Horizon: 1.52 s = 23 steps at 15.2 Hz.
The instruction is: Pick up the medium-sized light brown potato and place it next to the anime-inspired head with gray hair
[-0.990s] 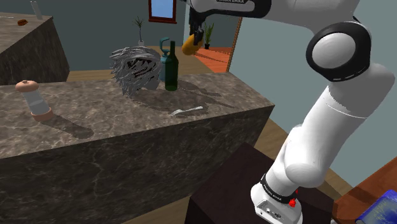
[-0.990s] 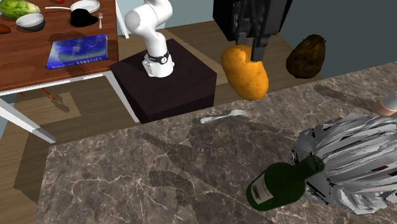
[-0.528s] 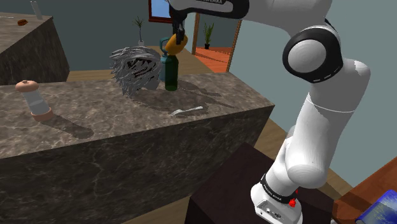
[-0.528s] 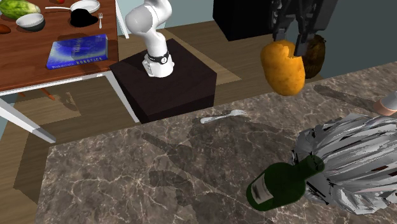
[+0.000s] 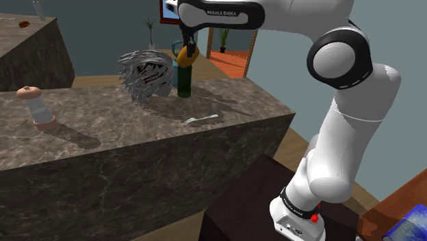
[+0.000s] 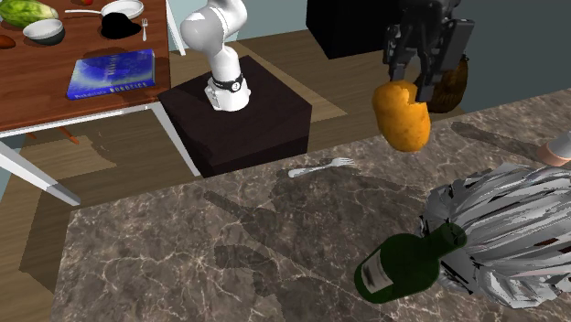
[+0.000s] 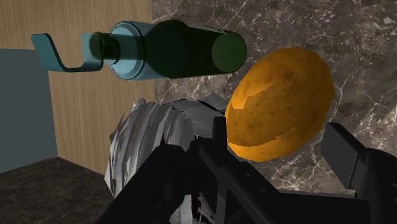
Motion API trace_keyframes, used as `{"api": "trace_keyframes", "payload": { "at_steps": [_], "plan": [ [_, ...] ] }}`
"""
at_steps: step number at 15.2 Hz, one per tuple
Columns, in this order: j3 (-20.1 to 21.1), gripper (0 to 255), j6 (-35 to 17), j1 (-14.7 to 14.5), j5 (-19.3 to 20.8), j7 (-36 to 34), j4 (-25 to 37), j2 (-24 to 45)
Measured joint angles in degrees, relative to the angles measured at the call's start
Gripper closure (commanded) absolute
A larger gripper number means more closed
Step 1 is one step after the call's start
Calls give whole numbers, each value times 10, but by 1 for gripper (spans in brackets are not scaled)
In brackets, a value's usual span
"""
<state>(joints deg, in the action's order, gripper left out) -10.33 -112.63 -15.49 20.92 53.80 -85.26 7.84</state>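
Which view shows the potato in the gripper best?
The wrist view: the orange-brown potato sits large, clasped by the gripper. The second exterior view shows it whole but smaller, hanging from the fingers; the shoulder view shows a small patch by the green bottle.

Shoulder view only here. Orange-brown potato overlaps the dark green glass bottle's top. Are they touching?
Observer: No. In the second exterior view the orange-brown potato hangs clear of the dark green glass bottle, with bare marbled counter between them.
Operator: Grip solid?
Observer: Wrist view has the black jaws shut on the potato, one on each side.
Operator: Where's the spiky grey-haired head from there?
Observer: The spiky grey-haired head shows just past the jaws, next to the bottle.
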Motion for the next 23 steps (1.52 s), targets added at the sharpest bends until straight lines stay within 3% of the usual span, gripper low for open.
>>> {"api": "trace_keyframes", "payload": {
  "at_steps": [23],
  "plan": [
    [-6, 255, -163, 2, 36, -69, -170, 3]
  ]
}}
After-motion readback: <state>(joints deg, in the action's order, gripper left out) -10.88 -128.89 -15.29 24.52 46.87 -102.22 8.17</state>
